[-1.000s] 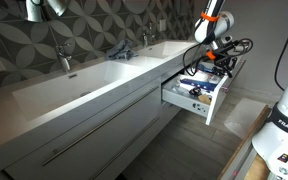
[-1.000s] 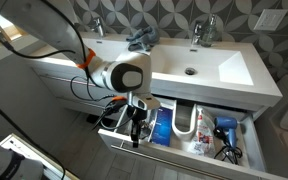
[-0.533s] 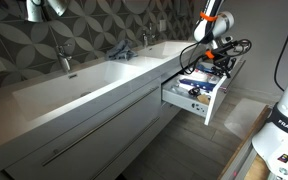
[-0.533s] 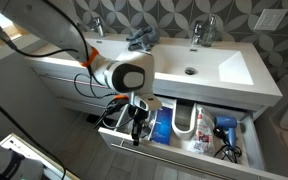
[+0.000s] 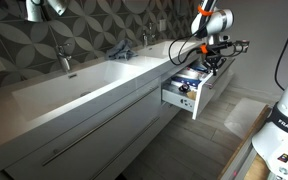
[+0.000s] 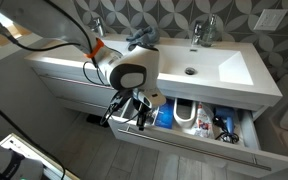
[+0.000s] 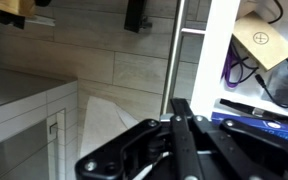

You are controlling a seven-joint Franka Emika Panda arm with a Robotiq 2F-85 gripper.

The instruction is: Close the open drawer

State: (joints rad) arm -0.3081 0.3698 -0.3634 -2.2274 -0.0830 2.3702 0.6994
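White-fronted drawer (image 6: pixel 194 146) sits under the sink (image 6: pixel 229 62), pushed further in than 1 second ago but partly out. The gripper (image 6: pixel 139 121), fingers together and empty, presses its front. Closing looks underway.

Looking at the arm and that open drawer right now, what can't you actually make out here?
Whether the end effector touches the open drawer: too small in both exterior views, too close-up in the wrist view.
What the blue-and-white items are: too small in an exterior view, cut by the right edge in the wrist view.
The drawer's back: hidden under the sink counter in an exterior view.
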